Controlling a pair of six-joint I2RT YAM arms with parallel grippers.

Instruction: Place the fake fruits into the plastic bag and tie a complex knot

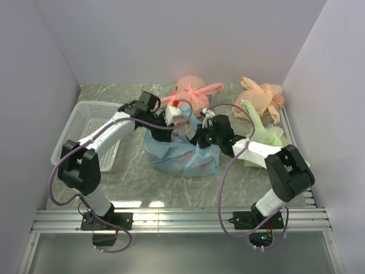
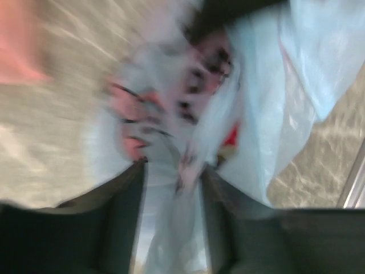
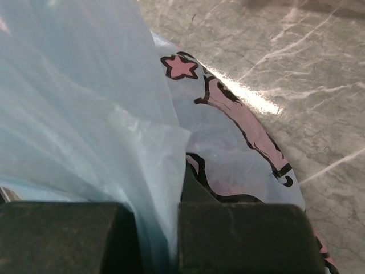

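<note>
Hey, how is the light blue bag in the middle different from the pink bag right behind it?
The light blue bag carries a pink-and-dark print; the pink bag looks plain. The light blue bag has its film between the fingers of the left gripper and the right gripper; the pink bag stands untouched. The pink bag looks tied, ends sticking out; the light blue bag shows no finished knot. Both are thin plastic, on the table.

thin translucent glossy plastic bag [image 3: 68, 85], polished marble-look tabletop [image 3: 319, 68], white plastic basket [image 1: 80, 108]
</note>
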